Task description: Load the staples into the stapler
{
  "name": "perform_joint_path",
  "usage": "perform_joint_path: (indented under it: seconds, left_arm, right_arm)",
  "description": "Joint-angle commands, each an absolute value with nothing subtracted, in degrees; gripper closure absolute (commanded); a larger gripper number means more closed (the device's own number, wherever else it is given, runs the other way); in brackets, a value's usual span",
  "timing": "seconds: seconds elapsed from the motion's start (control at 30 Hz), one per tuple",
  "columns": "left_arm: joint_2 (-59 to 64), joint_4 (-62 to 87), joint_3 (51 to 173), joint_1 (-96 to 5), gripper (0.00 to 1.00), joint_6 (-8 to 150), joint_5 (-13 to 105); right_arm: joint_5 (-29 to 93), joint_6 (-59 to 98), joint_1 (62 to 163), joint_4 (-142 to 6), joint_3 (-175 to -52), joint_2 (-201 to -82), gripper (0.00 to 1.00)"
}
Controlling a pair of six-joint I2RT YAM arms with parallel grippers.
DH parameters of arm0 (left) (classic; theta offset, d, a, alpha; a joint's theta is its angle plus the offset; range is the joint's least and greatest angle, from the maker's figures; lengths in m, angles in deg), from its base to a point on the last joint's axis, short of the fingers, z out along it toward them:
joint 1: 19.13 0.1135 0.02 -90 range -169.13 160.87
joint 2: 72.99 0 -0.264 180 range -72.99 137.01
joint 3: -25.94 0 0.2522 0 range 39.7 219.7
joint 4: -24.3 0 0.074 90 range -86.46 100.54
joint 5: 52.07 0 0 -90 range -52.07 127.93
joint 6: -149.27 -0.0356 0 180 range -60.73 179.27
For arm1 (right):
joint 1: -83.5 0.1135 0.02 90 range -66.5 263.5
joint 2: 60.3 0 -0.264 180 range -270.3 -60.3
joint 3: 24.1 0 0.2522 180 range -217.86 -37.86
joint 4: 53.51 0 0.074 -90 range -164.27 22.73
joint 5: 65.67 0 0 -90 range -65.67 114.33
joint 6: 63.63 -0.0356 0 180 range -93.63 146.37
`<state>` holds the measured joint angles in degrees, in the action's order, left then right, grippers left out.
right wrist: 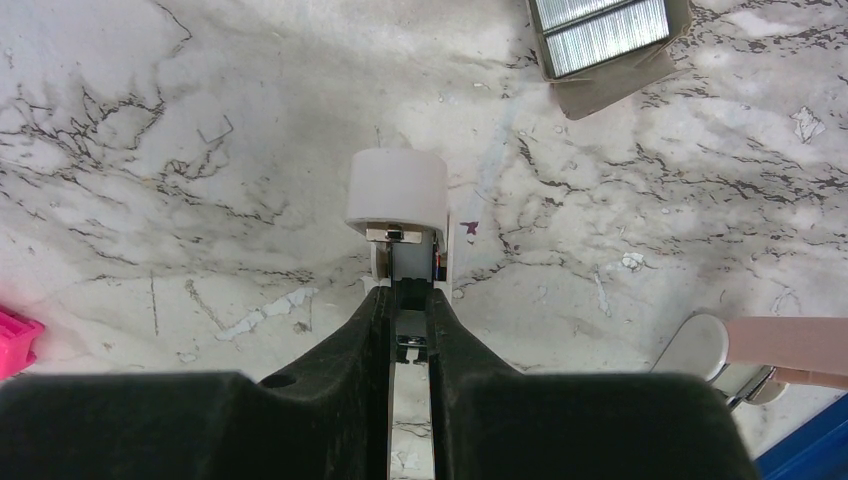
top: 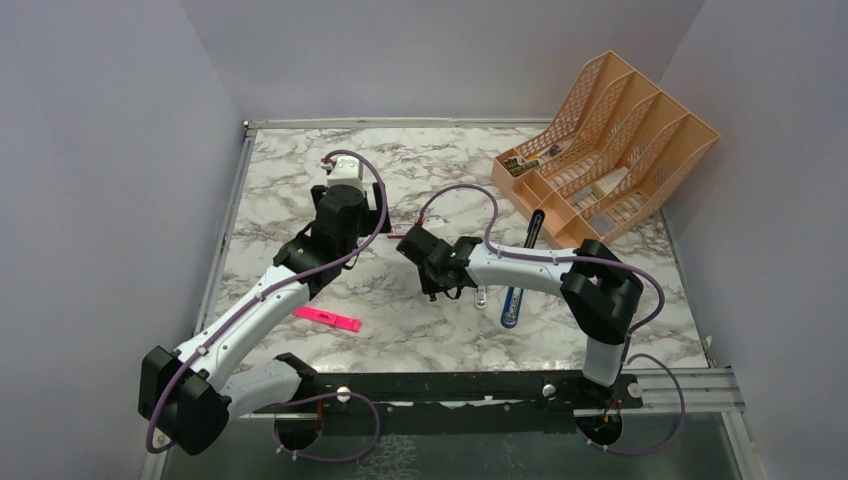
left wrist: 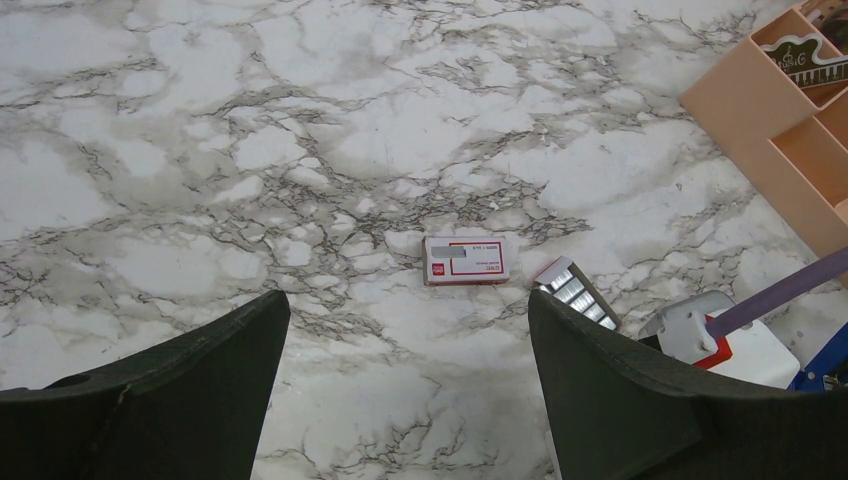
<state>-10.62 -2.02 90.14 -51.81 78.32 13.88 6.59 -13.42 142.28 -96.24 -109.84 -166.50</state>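
My right gripper [right wrist: 410, 295] is shut on the white stapler [right wrist: 397, 190], whose rounded end sticks out past the fingertips, low over the marble. My right arm [left wrist: 760, 350] shows white and red at the lower right of the left wrist view. Silver staples [right wrist: 600, 30] lie in rows in an open cardboard tray beyond the stapler; the staples [left wrist: 575, 290] sit just right of the red-and-white box [left wrist: 465, 260]. My left gripper [left wrist: 408, 300] hangs open above bare marble, nothing between its fingers, the box a little ahead of it.
A peach desk organizer [top: 610, 150] stands at the back right. A pink highlighter [top: 325, 318] lies near the front left. A blue pen [top: 512, 305] with a black end is right of my right gripper [top: 437, 280]. A pale pink item [right wrist: 790, 345] rests beside it.
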Motion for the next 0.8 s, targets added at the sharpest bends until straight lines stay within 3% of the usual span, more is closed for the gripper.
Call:
perform_joint_path:
  seconds: [0.0, 0.77]
  left_arm:
    - [-10.8, -1.1, 89.7, -51.6, 0.10, 78.3, 12.5]
    - [-10.7, -1.1, 89.8, -51.6, 0.10, 78.3, 12.7]
  right_arm:
    - [8.1, -13.2, 142.0, -95.2, -108.7, -166.4, 0.82]
    - [12.4, -11.6, 142.0, -96.9, -107.8, -165.7, 0.82]
